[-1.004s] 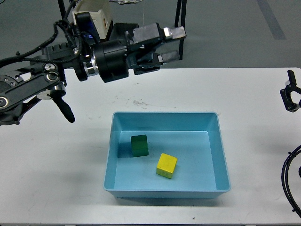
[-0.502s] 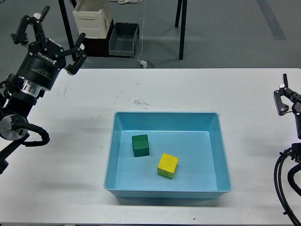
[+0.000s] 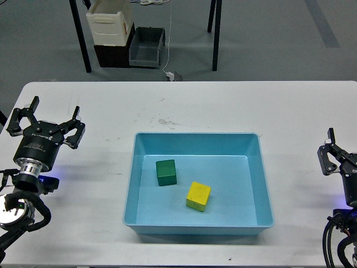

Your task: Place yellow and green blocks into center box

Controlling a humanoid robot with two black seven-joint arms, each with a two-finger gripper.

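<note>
A green block [image 3: 166, 172] and a yellow block [image 3: 198, 196] lie side by side inside the light blue box [image 3: 256, 146] at the table's centre. My left gripper [image 3: 48, 120] is open and empty at the table's left edge, well left of the box. My right gripper [image 3: 338, 151] is at the far right edge, right of the box, empty; only part of it shows, with fingers spread.
The white table [image 3: 184, 106] carries only the box. Beyond its far edge on the floor stand a beige crate [image 3: 109, 22], a grey bin [image 3: 146, 47] and black stand legs [image 3: 215, 34].
My left arm has swung away from above the table's back and dropped to the left edge. My right gripper has sunk lower at the right edge. The blocks have stayed in the box.
</note>
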